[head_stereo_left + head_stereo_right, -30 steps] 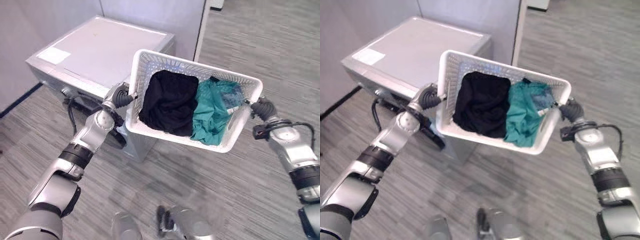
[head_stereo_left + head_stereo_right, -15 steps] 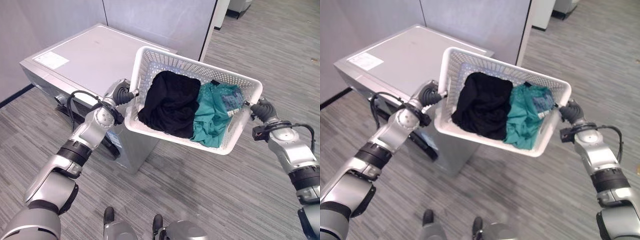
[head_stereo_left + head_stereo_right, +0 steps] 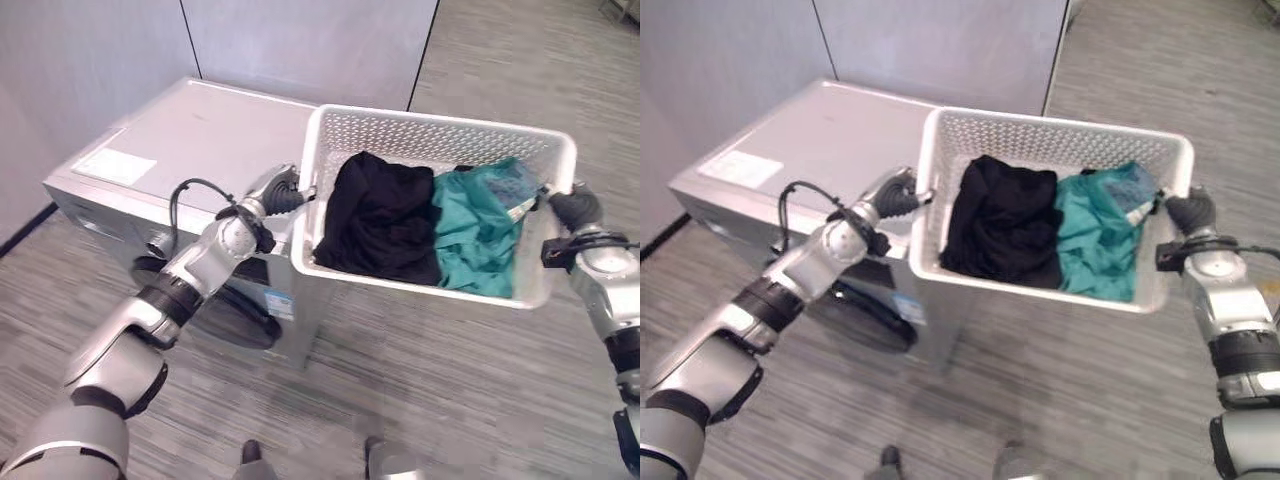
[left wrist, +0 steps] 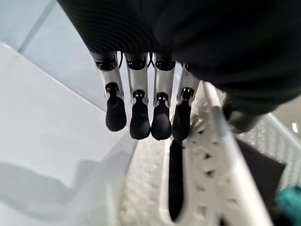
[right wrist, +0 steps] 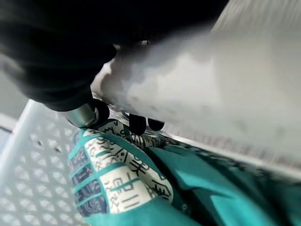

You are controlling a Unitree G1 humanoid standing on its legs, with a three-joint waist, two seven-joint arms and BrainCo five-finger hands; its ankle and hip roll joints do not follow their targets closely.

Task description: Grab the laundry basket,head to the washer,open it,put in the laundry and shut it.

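I hold a white perforated laundry basket (image 3: pixel 430 130) in the air by its two ends. Inside it a black garment (image 3: pixel 380 220) lies on the left and a teal garment (image 3: pixel 475 235) with a printed patch (image 5: pixel 113 179) on the right. My left hand (image 3: pixel 280 190) grips the left rim, with its fingers (image 4: pixel 141 117) down the outside wall and the thumb inside. My right hand (image 3: pixel 577 208) grips the right rim, its fingertips (image 5: pixel 137 123) hooked over the edge. The silver-grey washer (image 3: pixel 210 130) stands under and to the left of the basket, its dark round door (image 3: pixel 240 315) shut.
Grey partition walls (image 3: pixel 300 40) rise behind the washer. A white label (image 3: pixel 108 167) lies on the washer's top. Grey striped floor (image 3: pixel 450 380) spreads in front and to the right.
The whole view has shifted as I came closer to the washer. The basket, still held in both hands, now hangs more level over the washer's right front corner.
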